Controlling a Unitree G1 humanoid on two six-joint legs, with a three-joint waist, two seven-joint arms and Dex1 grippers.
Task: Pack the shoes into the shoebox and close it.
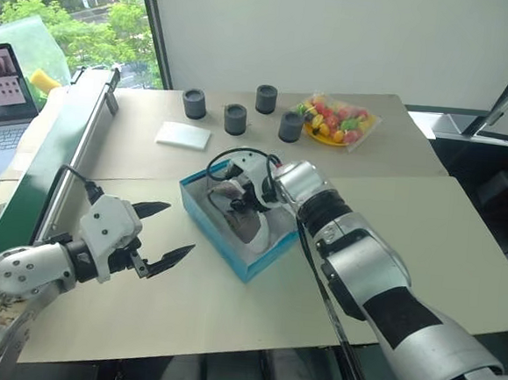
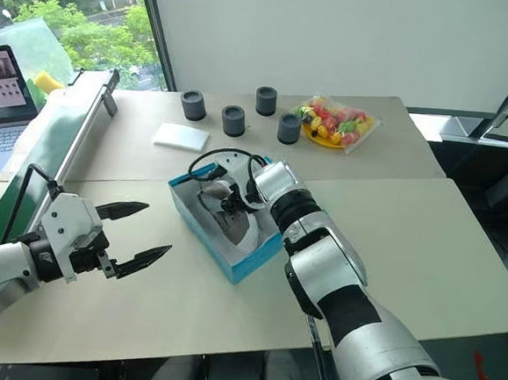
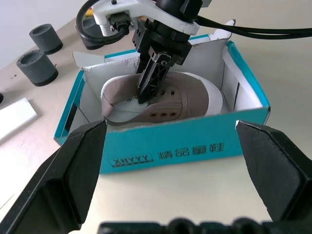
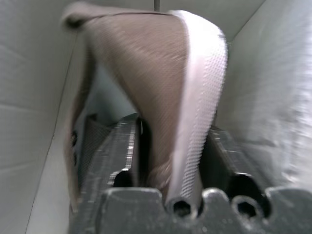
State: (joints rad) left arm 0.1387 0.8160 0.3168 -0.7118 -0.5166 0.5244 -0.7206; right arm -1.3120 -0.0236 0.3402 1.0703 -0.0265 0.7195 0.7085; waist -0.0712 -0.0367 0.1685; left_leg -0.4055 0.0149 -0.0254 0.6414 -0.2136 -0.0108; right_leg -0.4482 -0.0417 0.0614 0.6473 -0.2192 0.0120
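Right now your grey shoe [image 3: 168, 97] lies on its side inside the turquoise shoebox [image 1: 253, 260], white sole toward the box's far wall, and the box stands open on the table [image 1: 442, 258]. Your right gripper [image 3: 152, 83] reaches down into the shoebox with a finger on each side of the shoe's edge; you cannot tell whether those fingers press the shoe or stand just off it. Beside the shoebox, on its printed long side, your left gripper [image 1: 159, 233] hovers over the table with its fingers spread wide and nothing between them. Beyond the shoebox you have a flat white pad [image 1: 183, 135], four dark cylinders [image 1: 235, 119] and a bag of bright sweets [image 1: 338, 122].
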